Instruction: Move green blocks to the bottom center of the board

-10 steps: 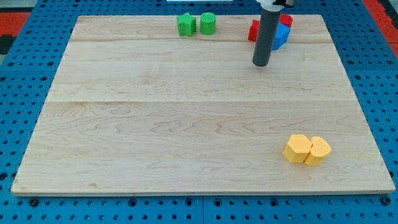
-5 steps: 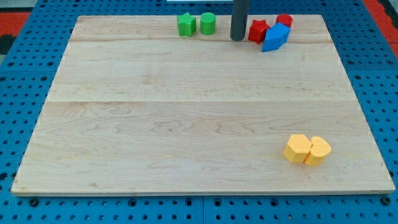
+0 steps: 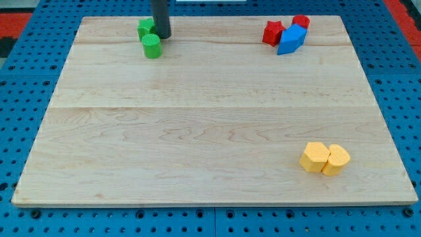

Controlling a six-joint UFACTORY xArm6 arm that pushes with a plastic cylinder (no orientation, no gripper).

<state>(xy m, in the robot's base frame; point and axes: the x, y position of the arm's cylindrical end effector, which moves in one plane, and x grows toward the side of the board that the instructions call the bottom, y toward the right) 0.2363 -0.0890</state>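
Two green blocks sit near the view's top left of the wooden board [image 3: 210, 131]. A green cylinder [image 3: 152, 46] lies just below and left of my tip [image 3: 162, 36]. The other green block [image 3: 145, 27], star-like in earlier frames, is partly hidden behind the rod, to the tip's upper left. My tip touches or nearly touches both, on their right side.
A red star block [image 3: 273, 32], a red cylinder [image 3: 301, 22] and a blue block [image 3: 291, 39] cluster at the view's top right. Two yellow blocks [image 3: 315, 157] [image 3: 337, 159] sit side by side at the bottom right.
My tip swept left along the top edge, from beside the red and blue blocks, and pushed both green blocks leftward. The cylinder now lies below the other green block.
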